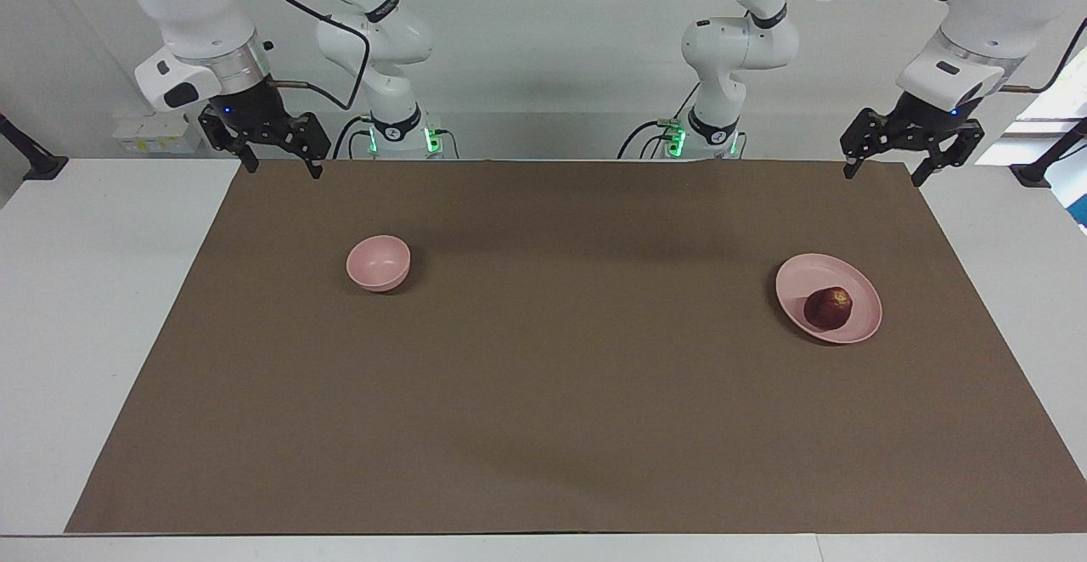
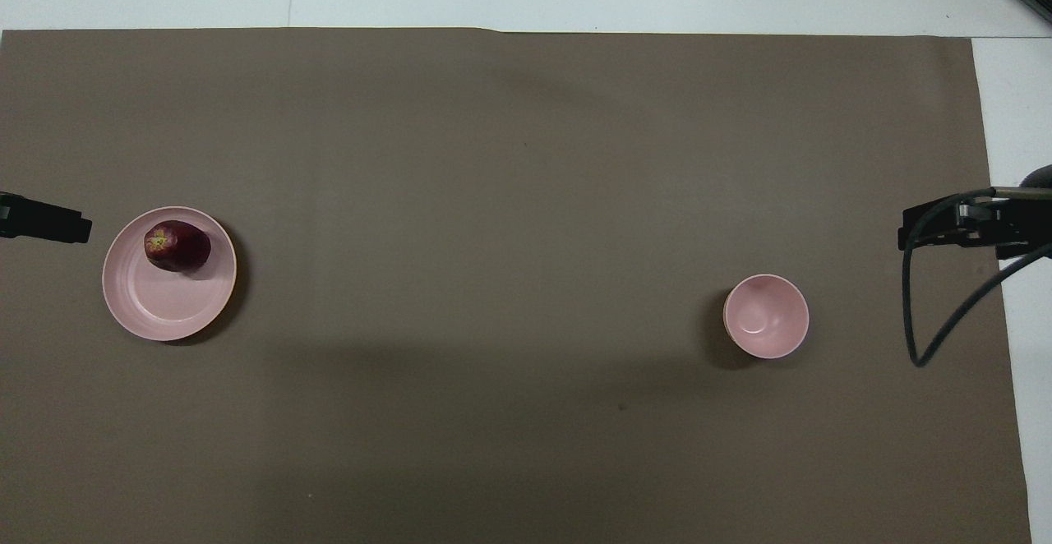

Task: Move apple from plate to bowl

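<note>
Dark red apple (image 1: 829,307) with a yellowish patch near the stem. Pale pink plate (image 1: 802,278), plain. Pale pink bowl (image 1: 378,263), same shade, unpatterned. Flat brown mat (image 1: 543,392) over a white table (image 1: 76,307). Black grippers, white arms.

Apple (image 1: 829,307) on plate (image 1: 798,280), on the part of it farther from the robots; plate on mat (image 1: 543,426) toward left arm's end of surface (image 1: 85,333); bowl (image 1: 378,263) on mat toward right arm's end, well apart from plate, slightly nearer the robots; mat flat on surface; both pincers raised by the middle of mat's left and right edges.
</note>
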Controlling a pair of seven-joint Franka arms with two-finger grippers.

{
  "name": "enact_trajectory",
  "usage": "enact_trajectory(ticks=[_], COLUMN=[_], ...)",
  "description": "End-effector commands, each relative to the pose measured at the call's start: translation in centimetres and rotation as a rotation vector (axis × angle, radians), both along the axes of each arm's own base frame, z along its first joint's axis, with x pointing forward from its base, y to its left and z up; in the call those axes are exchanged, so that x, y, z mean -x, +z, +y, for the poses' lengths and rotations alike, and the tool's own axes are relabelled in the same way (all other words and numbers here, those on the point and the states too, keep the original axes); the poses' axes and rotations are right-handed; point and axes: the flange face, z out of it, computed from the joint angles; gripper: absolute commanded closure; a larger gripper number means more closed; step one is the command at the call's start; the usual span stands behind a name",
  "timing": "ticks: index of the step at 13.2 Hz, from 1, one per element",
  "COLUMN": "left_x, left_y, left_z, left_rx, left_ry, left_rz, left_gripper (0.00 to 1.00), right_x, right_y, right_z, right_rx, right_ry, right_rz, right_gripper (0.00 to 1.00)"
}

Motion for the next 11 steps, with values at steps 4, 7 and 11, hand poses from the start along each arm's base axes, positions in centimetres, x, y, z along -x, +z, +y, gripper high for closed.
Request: enact_trajectory(ticks=[4,7,11], left_x=[0.7,0.7,0.4], left_y=[0.3,0.2,-1.1], left_z=[0.0,0.0,0.6], left_rx=[0.005,0.006,0.006], left_ry=[0.009,0.009,0.008], left_rz=[0.006,0.003,0.004], left_gripper=[0.0,0.0,0.0], right_x=[0.5,0.7,1.2], right_y=[0.3,0.1,-0.1], right_z=[-0.4,0.5,0.9], right_rx=[-0.022,-0.024,-0.024], right_ry=[0.021,0.055,0.055], right_rz=[-0.003,0.01,0.007], right_gripper=[0.0,0.0,0.0])
